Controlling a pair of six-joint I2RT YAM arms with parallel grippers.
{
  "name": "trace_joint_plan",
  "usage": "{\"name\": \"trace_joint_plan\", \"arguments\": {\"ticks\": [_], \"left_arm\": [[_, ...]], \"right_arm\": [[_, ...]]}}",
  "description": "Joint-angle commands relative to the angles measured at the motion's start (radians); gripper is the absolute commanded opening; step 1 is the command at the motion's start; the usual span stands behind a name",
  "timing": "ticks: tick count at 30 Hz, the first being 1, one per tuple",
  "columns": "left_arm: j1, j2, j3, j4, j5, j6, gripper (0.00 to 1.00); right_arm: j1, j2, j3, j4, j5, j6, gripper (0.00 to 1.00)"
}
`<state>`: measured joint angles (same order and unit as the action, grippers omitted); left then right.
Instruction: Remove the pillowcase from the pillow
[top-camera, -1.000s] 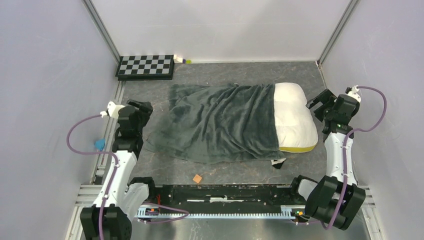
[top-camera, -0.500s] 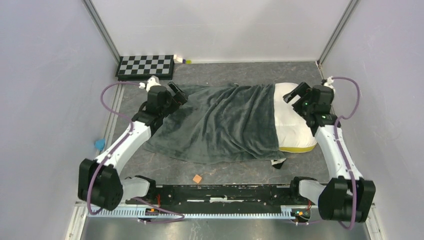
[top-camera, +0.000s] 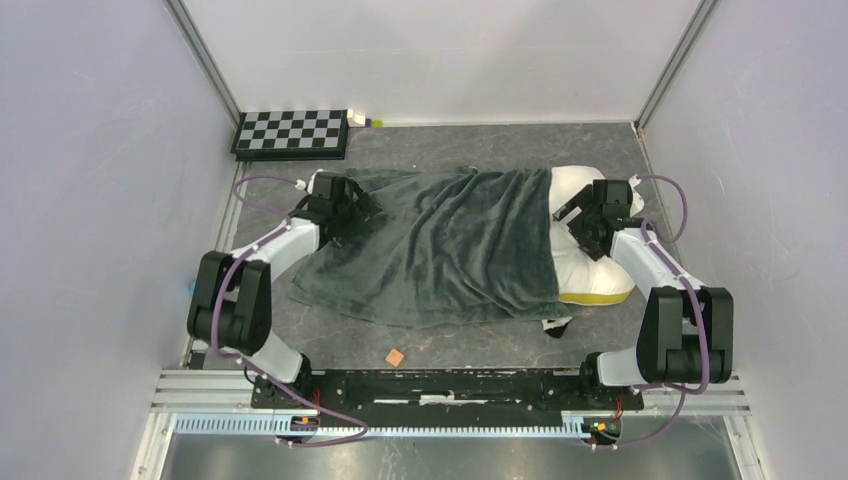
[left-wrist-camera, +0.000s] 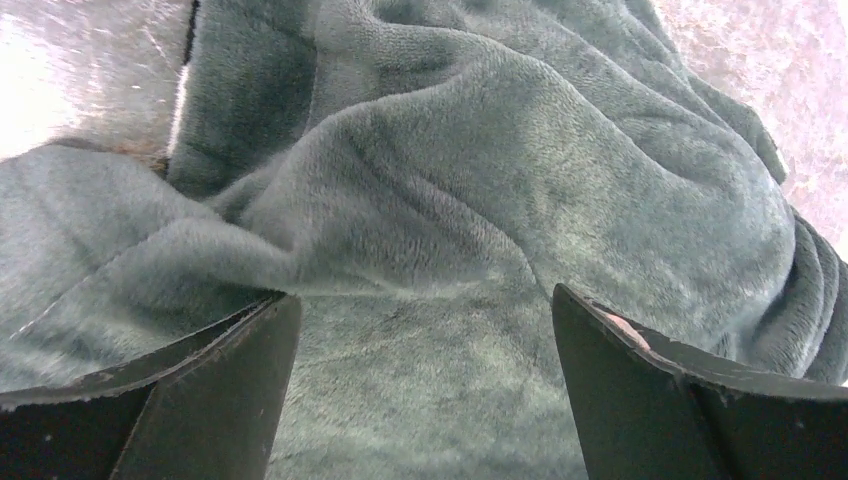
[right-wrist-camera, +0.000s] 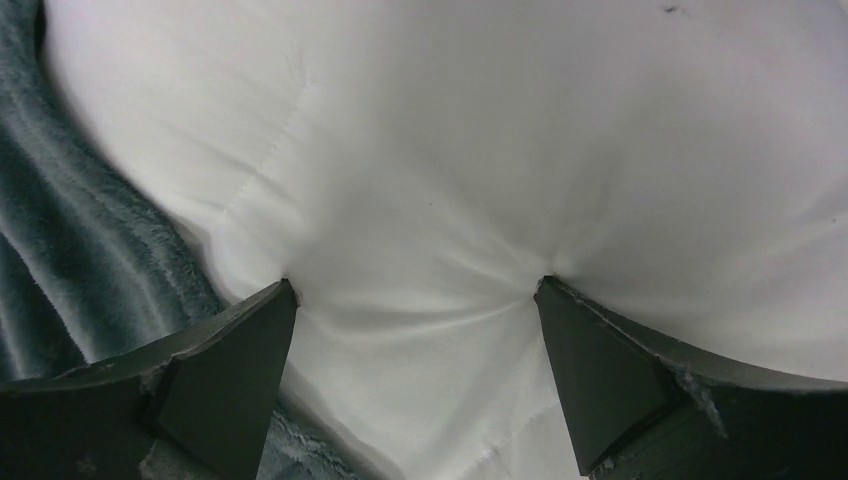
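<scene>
We've got the dark grey-green plush fabric pillowcase (top-camera: 440, 255) sprawled across the centre of the top view. It covers most of the plump white quilted pillow (top-camera: 578, 272), which pokes out at centre right. We judge both soft, light and floppy. The plush may slip, so pinch a thick fold near its left edge. There the left gripper (left-wrist-camera: 420, 300) is spread wide over the cloth. The right gripper (right-wrist-camera: 415, 285) is also spread, tips denting the pillow.
</scene>
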<state>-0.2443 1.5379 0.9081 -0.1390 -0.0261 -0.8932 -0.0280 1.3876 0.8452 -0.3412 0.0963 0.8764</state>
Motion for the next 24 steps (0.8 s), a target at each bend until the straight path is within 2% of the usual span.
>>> {"name": "trace_joint_plan", "arguments": {"ticks": [1,4,6,11,13,14,16,17,18,19,24], "left_arm": [[0.000,0.080,0.105,-0.049,-0.043,-0.155,1.00],[0.000,0.145,0.195,-0.220,-0.142,-0.211,1.00],[0.000,0.182,0.221,-0.274,-0.183,-0.248,1.00],[0.002,0.235,0.213,-0.260,-0.198,-0.347,0.95],[0.003,0.271,0.217,-0.248,-0.183,-0.371,0.88],[0.005,0.286,0.220,-0.248,-0.181,-0.377,0.84],[0.007,0.303,0.210,-0.218,-0.183,-0.377,0.61],[0.008,0.303,0.193,-0.197,-0.189,-0.384,0.41],[0.012,0.298,0.173,-0.173,-0.191,-0.397,0.14],[0.018,0.290,0.146,-0.141,-0.189,-0.408,0.03],[0.090,0.254,0.071,-0.093,-0.196,-0.398,0.02]], "right_arm": [[-0.004,0.040,-0.041,0.015,0.098,0.004,0.98],[-0.004,0.036,-0.056,0.030,0.094,-0.004,0.98],[-0.004,0.025,-0.068,0.037,0.102,-0.007,0.98],[-0.004,-0.001,-0.079,0.036,0.146,-0.007,0.98],[-0.004,-0.004,-0.080,0.035,0.156,-0.008,0.98],[-0.005,-0.006,-0.080,0.033,0.161,-0.008,0.98],[-0.004,-0.009,-0.082,0.031,0.167,-0.011,0.98],[-0.004,-0.008,-0.084,0.032,0.169,-0.013,0.98],[-0.004,-0.008,-0.086,0.031,0.171,-0.014,0.98],[-0.004,-0.007,-0.087,0.030,0.177,-0.017,0.98],[-0.011,-0.004,-0.087,0.022,0.201,-0.036,0.98]]}}
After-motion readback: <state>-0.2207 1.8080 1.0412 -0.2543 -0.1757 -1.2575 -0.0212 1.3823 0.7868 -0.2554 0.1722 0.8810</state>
